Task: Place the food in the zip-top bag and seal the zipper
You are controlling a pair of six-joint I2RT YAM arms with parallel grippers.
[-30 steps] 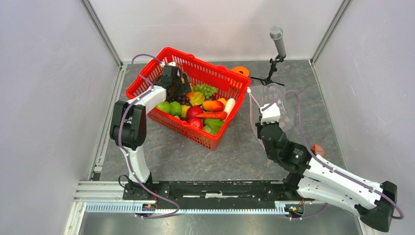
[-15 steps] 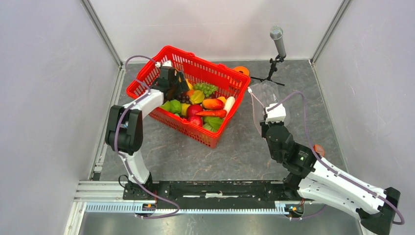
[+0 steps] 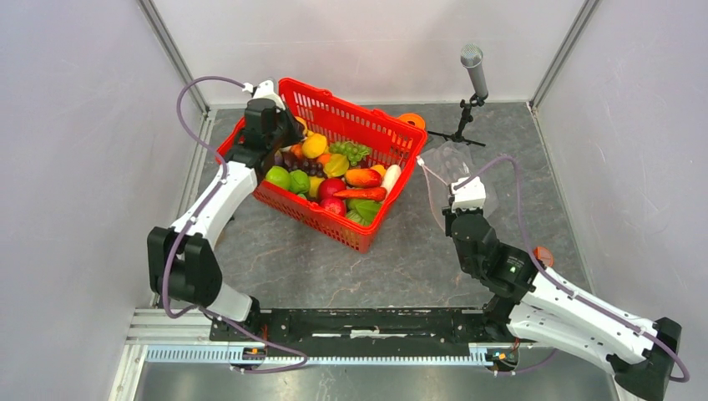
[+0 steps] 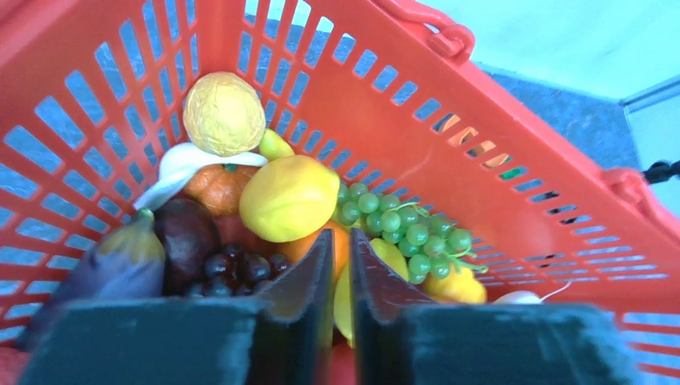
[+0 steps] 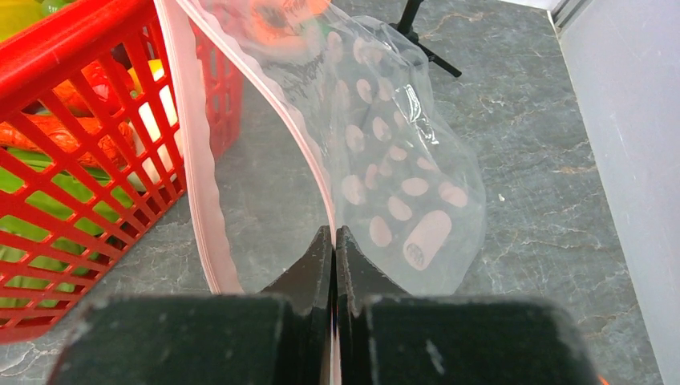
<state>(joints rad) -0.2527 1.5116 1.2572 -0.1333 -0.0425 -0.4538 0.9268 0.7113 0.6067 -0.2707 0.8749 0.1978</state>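
Right tool [image 5: 333,241] pinches zip-top bag [image 5: 401,168]; zipper [image 5: 192,160] runs away lengthwise.

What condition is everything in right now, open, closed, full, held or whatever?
zip-top bag: mouth open, empty, pinched at its rim by the right gripper
zipper: unsealed
red basket: full of toy food
left gripper: nearly shut, empty, above the food
microphone: upright on its stand

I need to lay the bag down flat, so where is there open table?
Bare grey table lies between the red mesh basket and the arm bases, and right of the clear plastic zip-top bag. It is crowded between basket and bag.
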